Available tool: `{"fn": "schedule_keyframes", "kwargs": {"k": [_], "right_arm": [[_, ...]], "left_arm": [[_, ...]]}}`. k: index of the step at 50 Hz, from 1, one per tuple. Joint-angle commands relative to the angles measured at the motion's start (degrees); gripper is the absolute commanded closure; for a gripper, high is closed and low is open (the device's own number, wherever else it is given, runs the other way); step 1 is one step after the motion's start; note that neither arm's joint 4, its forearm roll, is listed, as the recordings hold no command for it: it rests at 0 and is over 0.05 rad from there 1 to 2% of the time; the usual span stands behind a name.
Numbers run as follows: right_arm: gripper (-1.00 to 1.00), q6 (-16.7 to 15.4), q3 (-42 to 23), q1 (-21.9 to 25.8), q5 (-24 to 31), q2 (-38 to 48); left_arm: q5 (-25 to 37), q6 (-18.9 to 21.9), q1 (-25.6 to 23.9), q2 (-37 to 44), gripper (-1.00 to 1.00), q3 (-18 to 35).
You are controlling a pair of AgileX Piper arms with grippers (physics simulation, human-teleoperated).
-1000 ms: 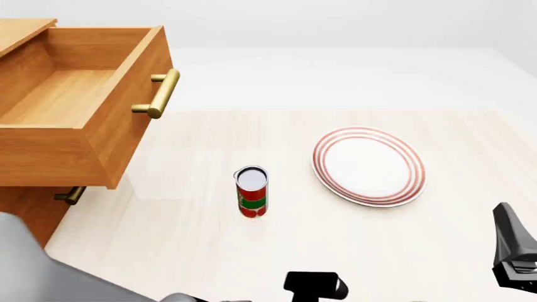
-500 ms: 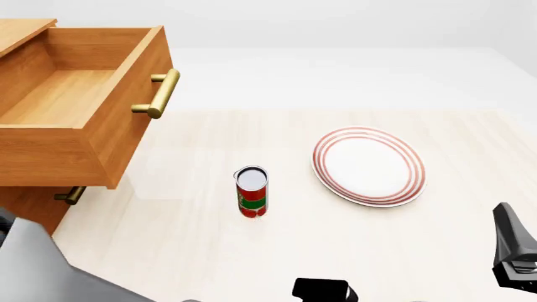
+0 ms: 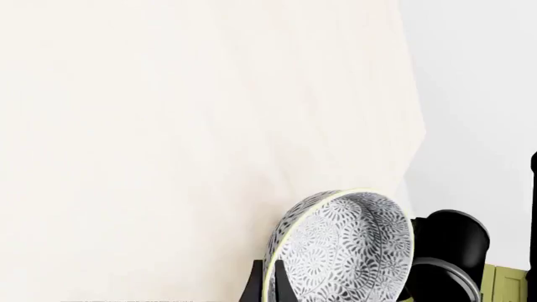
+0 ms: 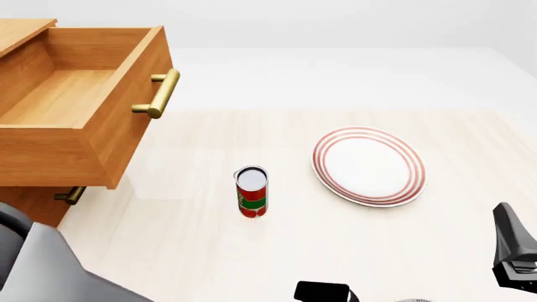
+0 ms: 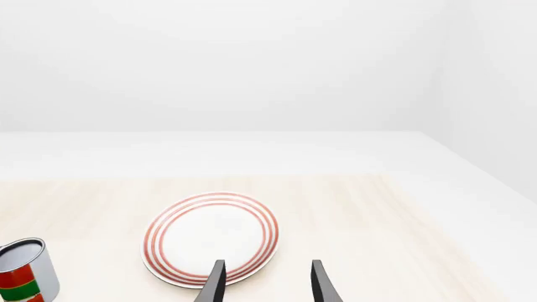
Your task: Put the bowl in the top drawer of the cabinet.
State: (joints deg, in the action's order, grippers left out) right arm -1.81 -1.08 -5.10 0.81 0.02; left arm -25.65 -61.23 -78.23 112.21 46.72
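The bowl (image 3: 344, 251), white with a dense dark floral pattern, shows tilted on edge in the left wrist view. My left gripper (image 3: 270, 280) is shut on its rim, one dark finger on each side of the wall. In the front view only a black part of the left gripper (image 4: 323, 292) shows at the bottom edge; the bowl is barely in frame there. The top drawer (image 4: 75, 107) of the cabinet (image 4: 29, 207) stands pulled out at the far left, its inside bare. My right gripper (image 5: 264, 280) is open and holds nothing, near the table's right side.
A red and green can (image 4: 251, 192) stands upright mid-table. A flat white plate with red rings (image 4: 369, 165) lies to its right. The lower drawer's small brass handle (image 4: 70, 195) shows under the open drawer. My left arm's grey link (image 4: 38, 270) fills the bottom-left corner.
The left arm's grey link has shifted slightly at the bottom left, and the black gripper part has sunk a little lower and to the right. The right arm has stayed still.
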Motion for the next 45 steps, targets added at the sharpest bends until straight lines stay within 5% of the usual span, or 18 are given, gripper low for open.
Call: {"fn": "schedule_keyframes", "kwargs": {"k": [1,45], "right_arm": [[-1.00,0.01,0.00,0.00,0.00,0.00],[-1.00,0.00,0.00,0.00,0.00,0.00]], "left_arm": [[0.35,-1.34,0.49,0.29,1.00,0.09],[12.38,1.72,8.91,-13.49,1.00,-0.47]]}}
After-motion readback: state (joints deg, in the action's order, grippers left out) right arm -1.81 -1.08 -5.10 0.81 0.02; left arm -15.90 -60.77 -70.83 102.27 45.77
